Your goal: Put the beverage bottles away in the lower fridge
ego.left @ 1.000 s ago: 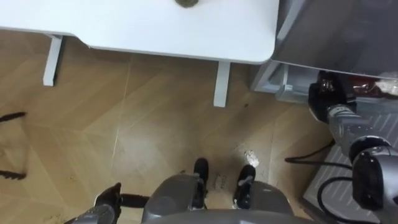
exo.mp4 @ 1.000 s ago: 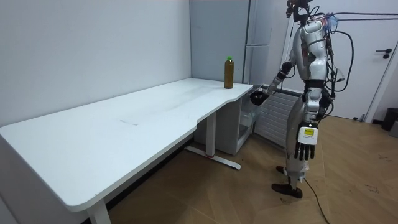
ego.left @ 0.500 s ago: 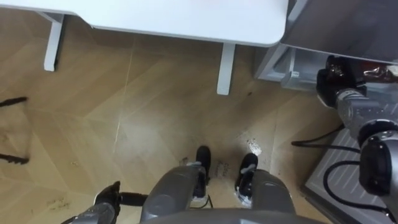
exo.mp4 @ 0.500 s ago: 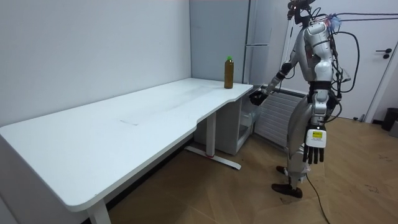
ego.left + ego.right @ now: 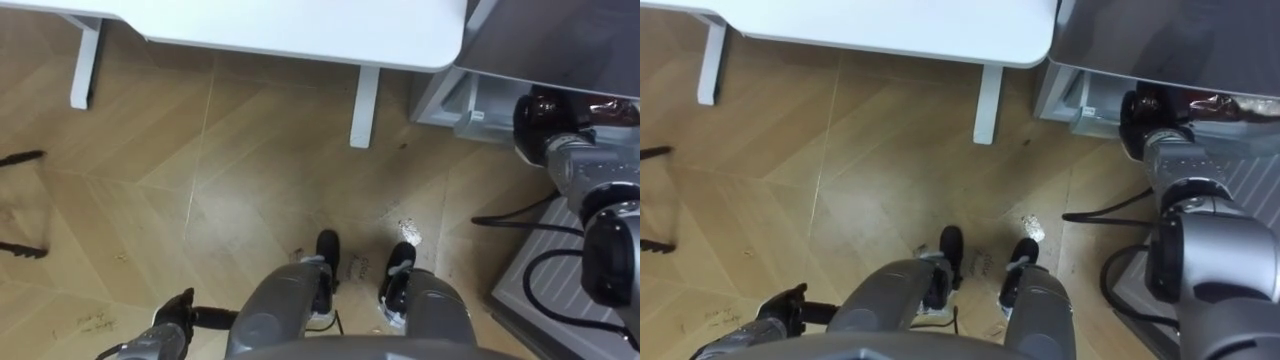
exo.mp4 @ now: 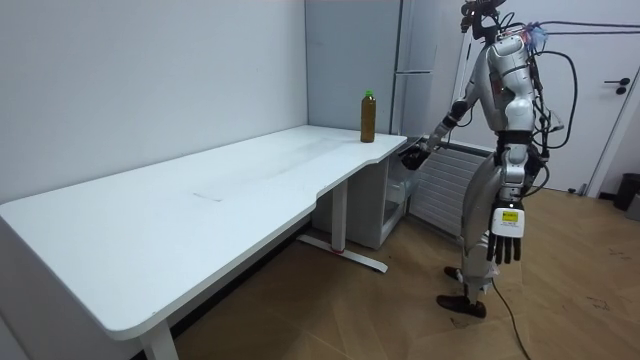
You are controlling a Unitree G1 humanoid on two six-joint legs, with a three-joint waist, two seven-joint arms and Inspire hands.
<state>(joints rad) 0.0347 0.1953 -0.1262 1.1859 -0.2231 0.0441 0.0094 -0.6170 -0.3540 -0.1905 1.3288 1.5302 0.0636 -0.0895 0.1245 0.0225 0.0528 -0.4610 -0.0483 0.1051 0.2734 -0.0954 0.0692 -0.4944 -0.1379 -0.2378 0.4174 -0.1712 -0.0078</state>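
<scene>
room view has the robot standing at the far end of the tabletop (image 6: 200, 200), beside the tall grey fridge (image 6: 350, 60). its right arm is stretched out low toward the open lower fridge (image 5: 468, 108). one drink, a brown bottle (image 6: 368, 117) with a green cap, stands upright on the tabletop corner nearest the fridge. it is well apart from both hands and higher than the reaching one.

looking down from the head, the right hand (image 5: 543, 112) sits at the mouth of the lower fridge. it is just beside something with a dark red wrapper (image 5: 605, 112) (it could be another drink, but it is too small to be sure). whether that hand has hold of anything i cannot tell from where it lies. the left hand (image 6: 505, 235) hangs at the robot's side, fingers straight and empty.

to my eye the step in hand is at the fridge end of the job, either setting something into the compartment or working at it. the brown bottle is not yet dealt with. the next move would call for bringing the right arm clear of the compartment and lifting it to tabletop height. it would then need to close round the bottle's body squarely, since a tall bottle so near the corner could tip if nudged.
</scene>
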